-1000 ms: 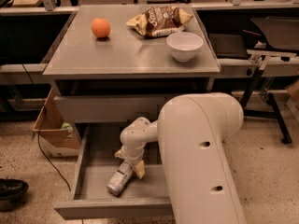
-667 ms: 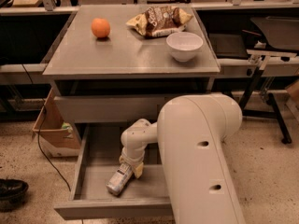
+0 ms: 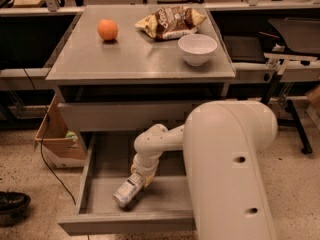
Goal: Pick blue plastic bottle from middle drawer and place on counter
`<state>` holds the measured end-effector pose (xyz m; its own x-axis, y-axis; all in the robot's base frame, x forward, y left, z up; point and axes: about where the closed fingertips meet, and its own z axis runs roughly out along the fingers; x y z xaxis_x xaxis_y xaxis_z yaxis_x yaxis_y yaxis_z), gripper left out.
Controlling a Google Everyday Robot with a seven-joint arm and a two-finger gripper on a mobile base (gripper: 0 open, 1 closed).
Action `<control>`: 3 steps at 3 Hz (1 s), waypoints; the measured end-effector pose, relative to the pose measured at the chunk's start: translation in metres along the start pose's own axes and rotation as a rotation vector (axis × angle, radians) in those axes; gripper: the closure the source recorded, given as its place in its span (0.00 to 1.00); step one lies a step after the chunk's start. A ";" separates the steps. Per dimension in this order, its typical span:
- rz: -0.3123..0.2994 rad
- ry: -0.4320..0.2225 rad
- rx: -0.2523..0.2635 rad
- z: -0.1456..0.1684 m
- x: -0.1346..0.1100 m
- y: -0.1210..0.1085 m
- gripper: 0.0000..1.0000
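Note:
The blue plastic bottle [image 3: 126, 191] lies tilted on the floor of the open middle drawer [image 3: 100, 184], its cap end toward the front left. My gripper [image 3: 139, 177] reaches down into the drawer from my white arm [image 3: 160, 141] and sits at the bottle's upper end, touching it. The counter [image 3: 135, 54] is the grey top of the cabinet above.
On the counter are an orange [image 3: 107, 29], a crinkly snack bag [image 3: 170, 21] and a white bowl [image 3: 197, 48]. My large white arm housing [image 3: 230, 174] covers the drawer's right part. A cardboard box [image 3: 55, 139] stands left of the cabinet. A wooden workbench runs behind.
My wrist has shifted slightly right over the bottle. The bottle stays in nearly the same place on the drawer floor.

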<state>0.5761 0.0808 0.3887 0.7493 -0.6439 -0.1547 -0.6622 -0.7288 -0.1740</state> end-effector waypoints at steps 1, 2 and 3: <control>0.049 -0.028 0.054 -0.049 -0.003 0.005 1.00; 0.106 -0.047 0.111 -0.100 -0.001 0.018 1.00; 0.144 -0.039 0.172 -0.154 0.002 0.033 1.00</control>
<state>0.5559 0.0202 0.5325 0.6485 -0.7266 -0.2269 -0.7553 -0.5771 -0.3106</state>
